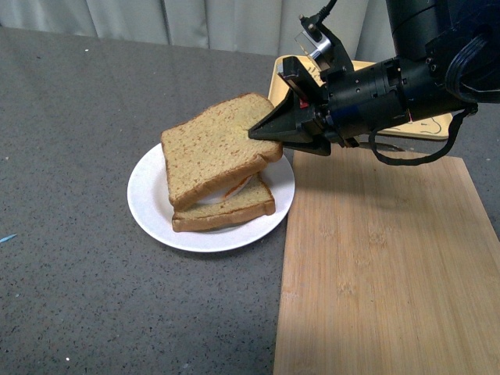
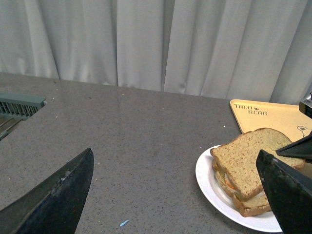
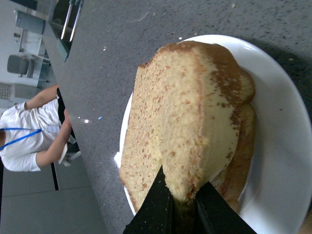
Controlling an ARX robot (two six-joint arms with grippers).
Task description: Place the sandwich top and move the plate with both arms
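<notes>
Front view — right gripper [image 1: 256, 134] pinches sandwich top [image 1: 207, 152] | left wrist only — left gripper [image 2: 175, 155] spread

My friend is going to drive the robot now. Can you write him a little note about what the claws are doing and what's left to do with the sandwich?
Right claw: shut on the sandwich top, pinching its edge on the cutting board side.
Left claw: open, empty, over the table to one side of the plate.
Sandwich top: tilted and crooked on the bottom slice, which sits on the plate beside the cutting board.
Done: top brought onto the sandwich.
Left: let go of the top, then move the plate with both arms.
</notes>
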